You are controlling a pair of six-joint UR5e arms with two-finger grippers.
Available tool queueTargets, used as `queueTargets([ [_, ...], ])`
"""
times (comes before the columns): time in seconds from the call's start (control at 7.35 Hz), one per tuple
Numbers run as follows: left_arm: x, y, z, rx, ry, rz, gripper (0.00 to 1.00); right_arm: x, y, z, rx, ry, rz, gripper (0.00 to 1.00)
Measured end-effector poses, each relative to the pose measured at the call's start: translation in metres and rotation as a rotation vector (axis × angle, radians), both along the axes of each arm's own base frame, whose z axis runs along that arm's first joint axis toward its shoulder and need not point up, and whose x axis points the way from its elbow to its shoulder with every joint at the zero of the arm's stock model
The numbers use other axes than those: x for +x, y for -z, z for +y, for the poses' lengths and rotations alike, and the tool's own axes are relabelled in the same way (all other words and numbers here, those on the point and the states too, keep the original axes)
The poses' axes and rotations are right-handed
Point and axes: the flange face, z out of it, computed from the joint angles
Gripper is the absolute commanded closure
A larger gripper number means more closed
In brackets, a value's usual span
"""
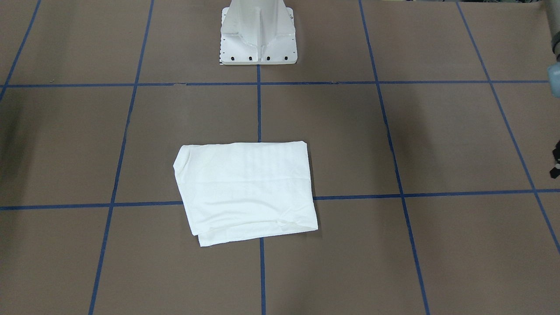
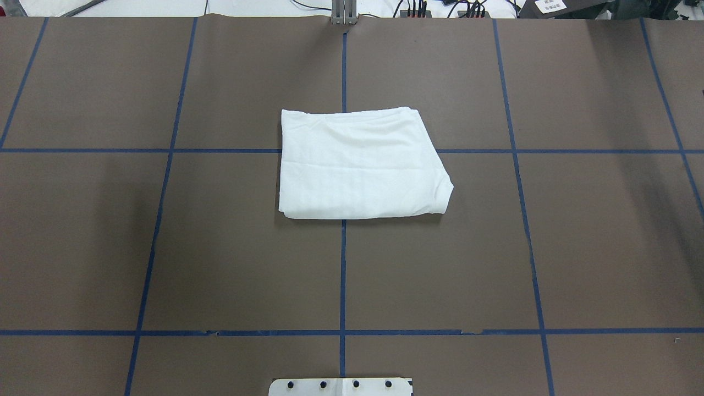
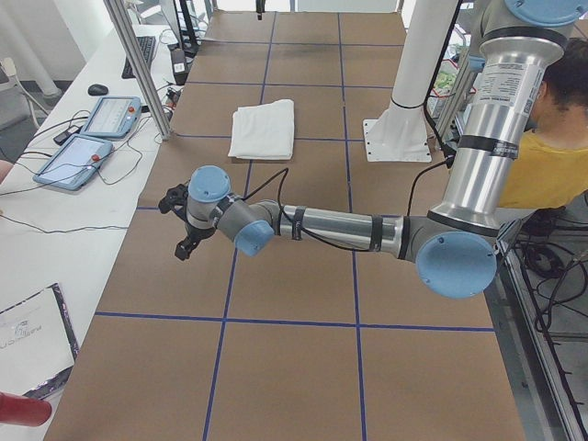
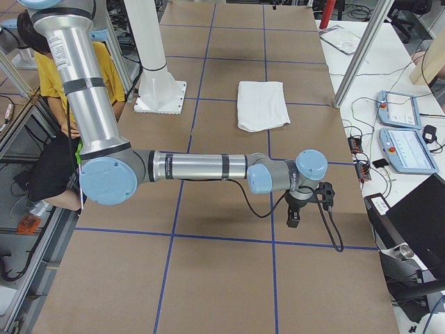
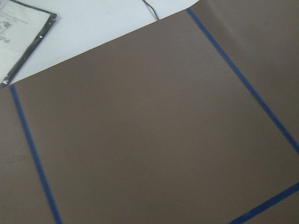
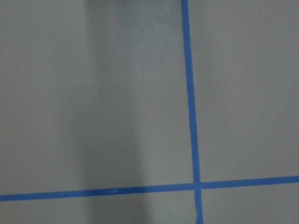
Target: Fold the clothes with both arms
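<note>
Well apart from the left gripper and right gripper, the folded shirt lies flat on the table. Both hang well clear of its ends, seen only sidelong; how wide either stands, I cannot tell.

No lettering is legible anywhere on the scene. No print shows on the folded T-shirt. A laminated sheet at 10 o'clock in the left wrist view and a white label at 1 o'clock overhead carry print too small to make out.
</note>
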Motion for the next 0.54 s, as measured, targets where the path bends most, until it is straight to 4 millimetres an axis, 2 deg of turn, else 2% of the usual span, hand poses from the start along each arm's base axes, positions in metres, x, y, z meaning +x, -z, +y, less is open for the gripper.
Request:
queueTargets([
  [0.14, -0.034, -0.024, 0.017, -0.011, -0.001, -0.03, 0.01, 0.021, -0.008, 0.012, -0.001, 0.013, -0.004, 0.0],
  [0.27, -0.053, -0.037, 0.036, -0.041, 0.002, -0.042, 0.01, 0.031, -0.01, 0.025, -0.003, 0.018, -0.006, 0.0],
  [0.54, -0.064, -0.033, 0.058, -0.127, 0.006, -0.047, 0.01, 0.036, 0.002, 0.057, -0.027, 0.021, -0.008, 0.0],
])
